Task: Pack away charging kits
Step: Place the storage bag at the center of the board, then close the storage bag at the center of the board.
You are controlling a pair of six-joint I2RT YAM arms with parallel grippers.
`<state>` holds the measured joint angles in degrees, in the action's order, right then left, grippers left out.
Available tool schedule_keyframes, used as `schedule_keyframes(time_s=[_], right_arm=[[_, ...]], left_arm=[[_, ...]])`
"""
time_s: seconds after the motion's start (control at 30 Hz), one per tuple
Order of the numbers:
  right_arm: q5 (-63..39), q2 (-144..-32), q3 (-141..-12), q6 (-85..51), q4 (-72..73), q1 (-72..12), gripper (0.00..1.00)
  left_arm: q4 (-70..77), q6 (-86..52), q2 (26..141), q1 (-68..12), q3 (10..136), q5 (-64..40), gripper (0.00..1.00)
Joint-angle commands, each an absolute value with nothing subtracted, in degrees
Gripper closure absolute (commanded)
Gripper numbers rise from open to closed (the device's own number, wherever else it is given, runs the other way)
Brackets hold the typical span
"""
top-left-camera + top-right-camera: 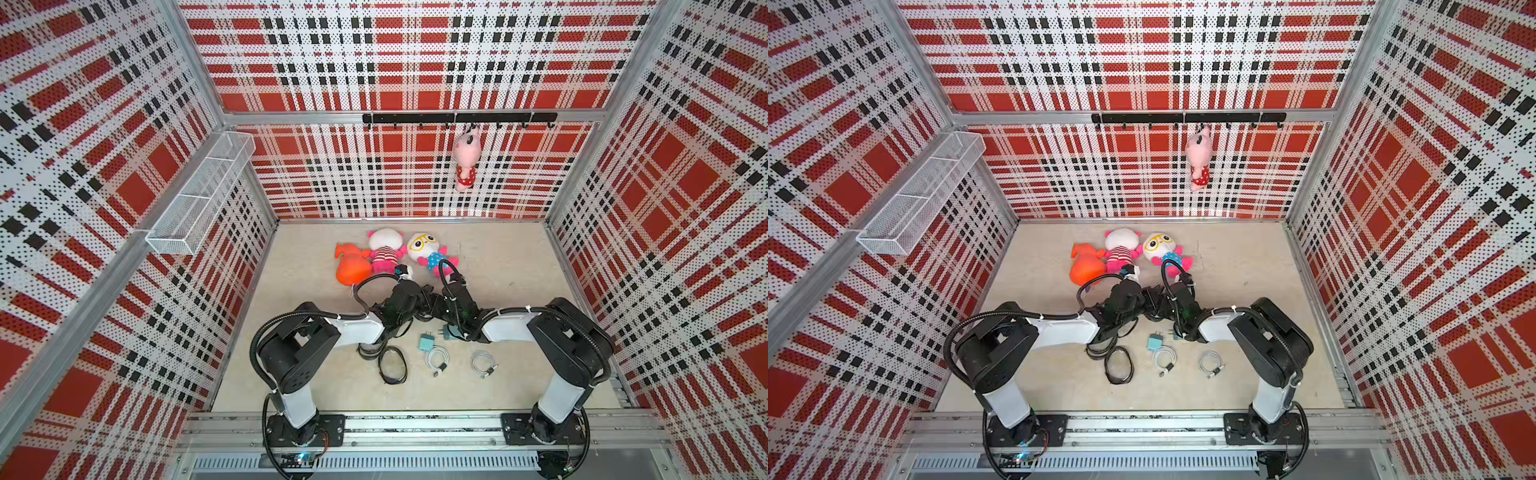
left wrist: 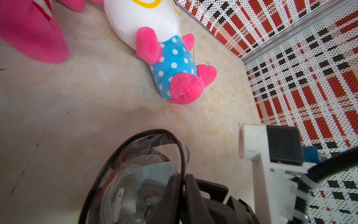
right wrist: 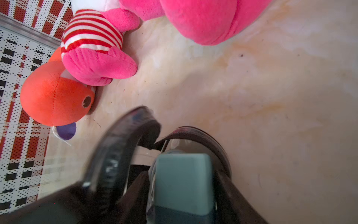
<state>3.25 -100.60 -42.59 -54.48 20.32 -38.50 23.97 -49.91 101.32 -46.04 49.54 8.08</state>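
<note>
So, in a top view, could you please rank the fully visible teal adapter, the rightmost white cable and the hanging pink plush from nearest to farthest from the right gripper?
From the right gripper:
1. teal adapter, on the table, just toward the robot.
2. rightmost white cable, nearer the robot, to the right.
3. hanging pink plush, high on the back wall.

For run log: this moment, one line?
left pincer: on black oval zip case rim | right pincer: closing on teal cube plug adapter at case

Premises were a robotics test cell: red-plaid perforated wall panels point(image 1: 415, 62), aluminium framing point(image 1: 291, 118), aluminium base rail point(image 1: 415, 428) carrying white-and-black left arm point(image 1: 361, 328) and right arm point(image 1: 505, 326).
</note>
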Motion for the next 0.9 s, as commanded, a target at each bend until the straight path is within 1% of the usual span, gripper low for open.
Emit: schedule_keyframes(time_s=[0.0, 0.2, 0.33, 0.47, 0.6, 0.67, 0.87], right_arm=[[3.9, -97.7, -44.3, -54.2, 20.5, -38.7, 0.44], [6.1, -95.1, -44.4, -53.5, 15.8, -37.9, 0.46], [7.3, -93.2, -44.2, -52.8, 13.2, -37.3, 0.52], [8.1, -91.8, -43.0, -52.8, 11.7, -35.9, 0.6], [7.8, -91.8, -41.7, -52.5, 11.6, -34.7, 0.7], [8.3, -92.4, -41.8, -52.3, 11.3, -34.7, 0.74], [7.2, -96.4, -42.8, -52.4, 11.2, -34.6, 0.79]], left_arm=[[23.6, -50.0, 101.5, -46.2, 49.3, 7.5, 0.75], [21.6, -49.7, 99.0, -45.6, 49.6, 9.4, 0.56], [21.5, -49.7, 97.5, -45.3, 48.9, 10.0, 0.51], [21.5, -49.7, 95.8, -44.3, 47.2, 10.3, 0.48], [22.5, -50.0, 93.3, -43.2, 43.7, 11.6, 0.4], [23.3, -50.2, 92.9, -42.5, 42.4, 11.7, 0.39], [26.9, -50.8, 97.2, -40.3, 41.3, 7.7, 0.39]])
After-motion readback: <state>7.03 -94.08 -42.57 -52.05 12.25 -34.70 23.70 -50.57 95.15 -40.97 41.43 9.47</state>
